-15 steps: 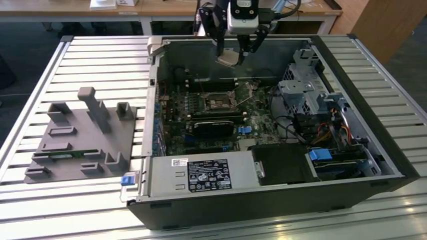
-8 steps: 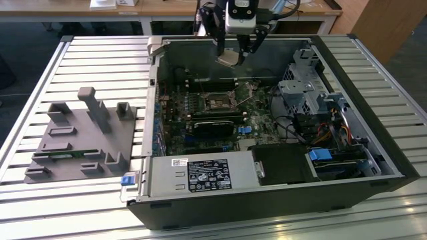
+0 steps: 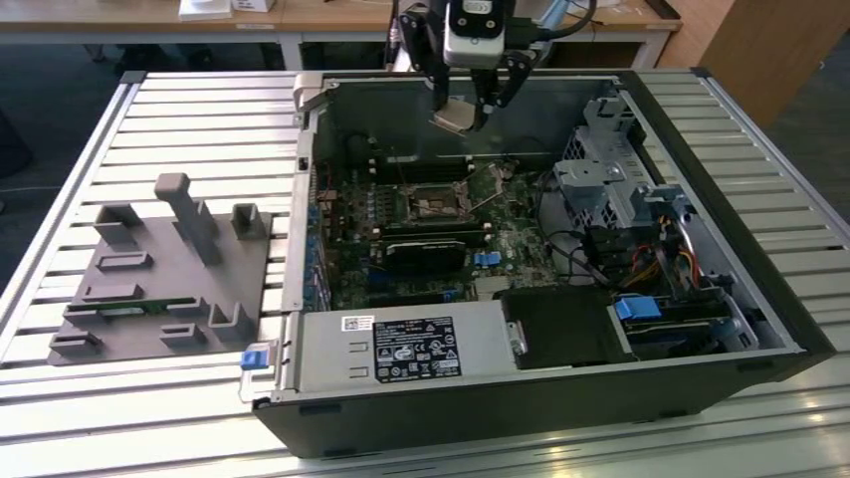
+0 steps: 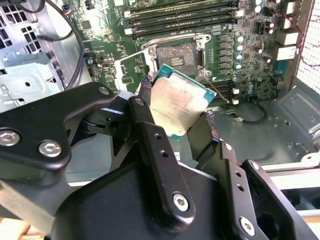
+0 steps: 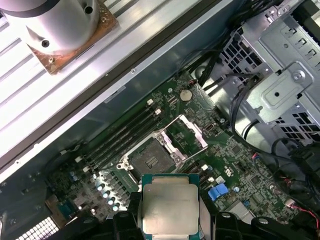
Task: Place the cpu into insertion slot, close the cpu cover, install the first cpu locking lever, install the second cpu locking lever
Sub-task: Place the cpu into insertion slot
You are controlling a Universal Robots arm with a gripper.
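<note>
Gripper: in the exterior view the arm hangs vertical over the open computer case on the bench, while both wrist views show the fingers clamped on opposite edges of the cpu, held tilted above and clear of the bare socket, with the cpu cover swung open beside it.

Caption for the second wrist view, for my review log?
The gripper holds the cpu over the empty insertion slot on the motherboard.
</note>
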